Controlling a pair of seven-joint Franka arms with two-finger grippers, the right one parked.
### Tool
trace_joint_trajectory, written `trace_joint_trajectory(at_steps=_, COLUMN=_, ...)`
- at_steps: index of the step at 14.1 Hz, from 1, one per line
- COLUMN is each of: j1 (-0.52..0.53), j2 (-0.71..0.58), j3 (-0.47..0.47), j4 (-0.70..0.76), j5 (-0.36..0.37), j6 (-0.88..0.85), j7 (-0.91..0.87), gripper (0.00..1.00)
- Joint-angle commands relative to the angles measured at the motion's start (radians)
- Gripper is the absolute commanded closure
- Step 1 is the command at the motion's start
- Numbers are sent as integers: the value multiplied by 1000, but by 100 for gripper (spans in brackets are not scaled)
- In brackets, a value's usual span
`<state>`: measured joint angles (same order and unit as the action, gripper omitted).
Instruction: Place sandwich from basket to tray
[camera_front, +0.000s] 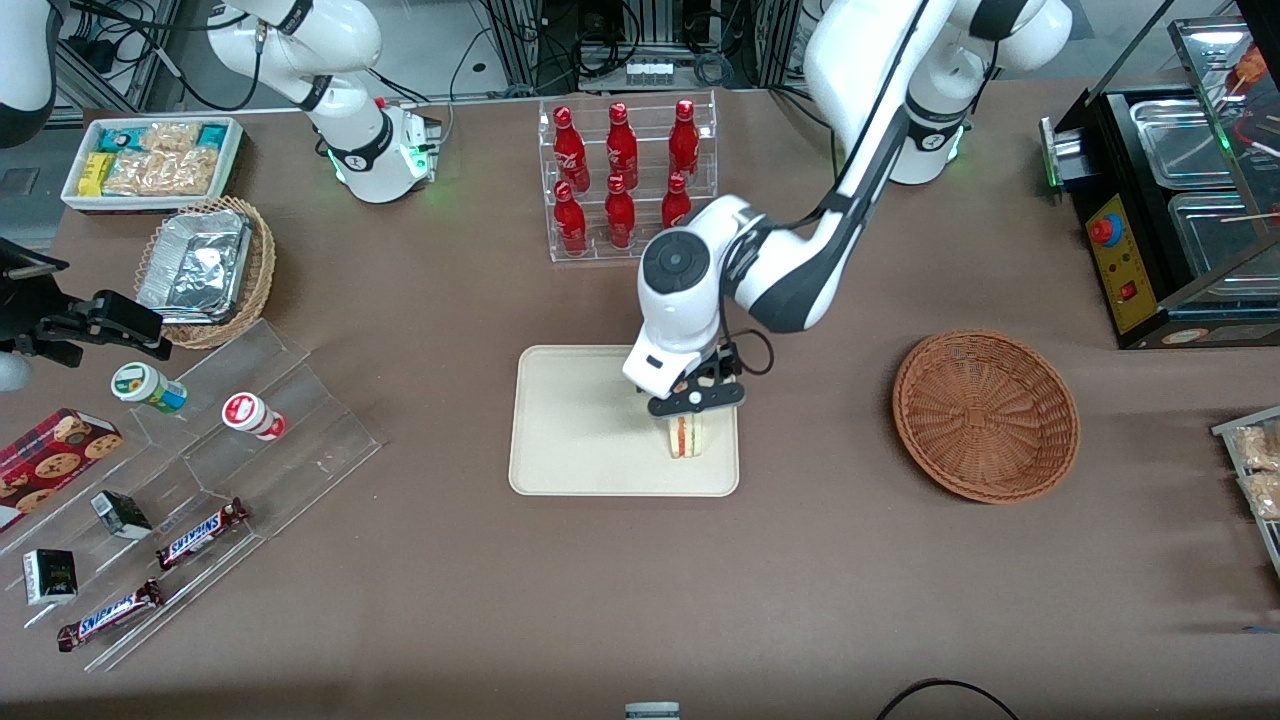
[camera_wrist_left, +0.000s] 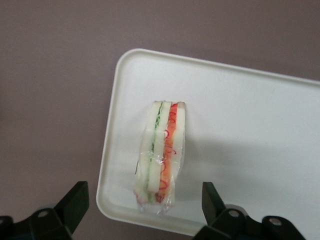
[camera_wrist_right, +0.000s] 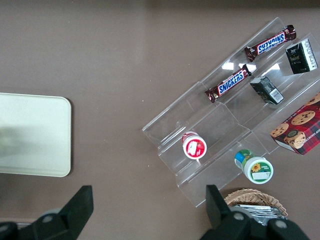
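Note:
The sandwich (camera_front: 686, 436) stands on its edge on the cream tray (camera_front: 580, 420), near the tray's edge toward the working arm's end. My left gripper (camera_front: 696, 400) is open well above it, fingers wide apart and not touching it. In the left wrist view the wrapped sandwich (camera_wrist_left: 162, 155) rests on the tray (camera_wrist_left: 240, 125), with one black finger (camera_wrist_left: 75, 200) showing on each side. The reddish-brown basket (camera_front: 985, 415) sits empty toward the working arm's end. The tray also shows in the right wrist view (camera_wrist_right: 30, 135).
A clear rack of red bottles (camera_front: 625, 180) stands farther from the front camera than the tray. An acrylic step stand (camera_front: 230, 450) with snacks, a tan basket of foil trays (camera_front: 205, 265) and a white snack bin (camera_front: 150, 160) lie toward the parked arm's end. A black appliance (camera_front: 1170, 220) stands at the working arm's end.

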<state>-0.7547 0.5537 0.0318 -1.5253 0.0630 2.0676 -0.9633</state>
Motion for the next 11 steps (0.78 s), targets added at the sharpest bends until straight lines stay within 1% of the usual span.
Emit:
trace_joint_trajectory(at_steps=1, j1=14, j2=-131, j3=28, j4=-16, j5=15, j6=-130, j7=-93, gripper=0)
trace_joint_trajectory(at_steps=5, j1=21, j2=-276, j3=108, j4=-16, j5=17, j6=-244, j7=-78, gripper=0)
trace_joint_trajectory(at_steps=9, j1=22, j2=-386, j3=148, j4=-16, j5=18, j6=-374, j7=-58, gripper=0)
trace_joint_trajectory(at_steps=11, j1=23, j2=-435, j3=177, j4=-16, j5=18, j6=-437, j7=-13, gripper=0)
